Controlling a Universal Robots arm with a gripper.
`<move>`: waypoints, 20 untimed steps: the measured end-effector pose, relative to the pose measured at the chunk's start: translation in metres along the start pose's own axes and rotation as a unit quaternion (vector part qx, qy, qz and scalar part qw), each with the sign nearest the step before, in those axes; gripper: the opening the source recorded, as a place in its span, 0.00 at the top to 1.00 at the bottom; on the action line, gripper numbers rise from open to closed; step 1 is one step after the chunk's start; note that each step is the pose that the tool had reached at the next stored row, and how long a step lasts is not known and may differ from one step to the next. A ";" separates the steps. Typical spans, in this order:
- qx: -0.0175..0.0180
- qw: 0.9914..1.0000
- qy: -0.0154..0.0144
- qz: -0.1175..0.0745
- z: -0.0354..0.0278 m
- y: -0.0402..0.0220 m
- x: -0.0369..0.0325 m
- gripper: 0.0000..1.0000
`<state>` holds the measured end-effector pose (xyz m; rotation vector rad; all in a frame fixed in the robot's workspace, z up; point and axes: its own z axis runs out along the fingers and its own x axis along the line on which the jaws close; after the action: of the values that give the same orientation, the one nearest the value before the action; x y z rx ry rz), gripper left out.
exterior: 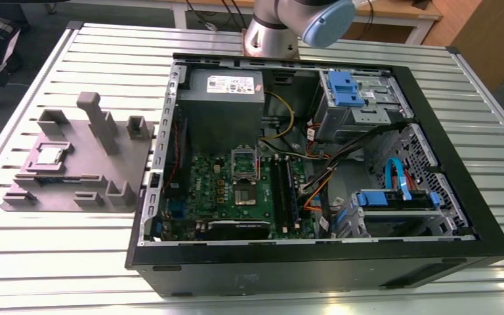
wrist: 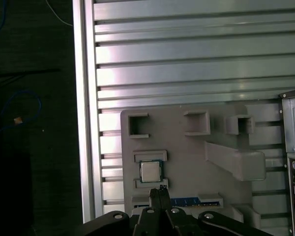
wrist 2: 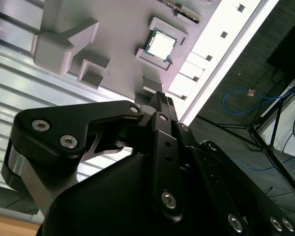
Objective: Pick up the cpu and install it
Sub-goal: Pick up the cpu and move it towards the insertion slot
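Observation:
The cpu (exterior: 49, 155), a small silver square chip, lies flat in a recess of the grey fixture (exterior: 103, 177) at the exterior view's left. Both wrist views also show the cpu (wrist 2: 161, 44) (wrist: 150, 171) in its recess. My gripper (wrist: 161, 189) (wrist 2: 162, 100) hangs well above the fixture, its black fingers pressed together with nothing between them, their tips close to the chip in the picture. In the open computer case (exterior: 322, 262) the green motherboard (exterior: 226, 197) lies with its socket (exterior: 244, 164) uncovered.
The case holds a grey power supply (exterior: 224, 98), black memory sticks (exterior: 285, 190), blue drive bays (exterior: 348, 92) and loose cables. The fixture carries tall grey posts (exterior: 102, 121). Everything rests on a slatted metal table (exterior: 77, 262), whose edge (wrist: 83, 123) runs beside the fixture. The arm's base (exterior: 274, 33) stands behind the case.

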<state>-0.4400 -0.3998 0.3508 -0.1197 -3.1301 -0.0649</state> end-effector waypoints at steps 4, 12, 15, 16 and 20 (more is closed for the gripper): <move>0.000 1.000 0.000 0.000 0.0000 0.0000 0.0000 0.89; 0.000 1.000 0.000 0.000 0.0001 0.0000 0.0000 0.71; 0.000 1.000 0.000 0.000 0.0002 0.0000 0.0000 0.59; 0.000 1.000 0.000 0.000 0.0002 0.0000 0.0000 0.53; 0.000 1.000 0.000 0.000 0.0002 0.0000 0.0000 0.42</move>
<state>-0.4400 -0.3998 0.3506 -0.1196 -3.1301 -0.0650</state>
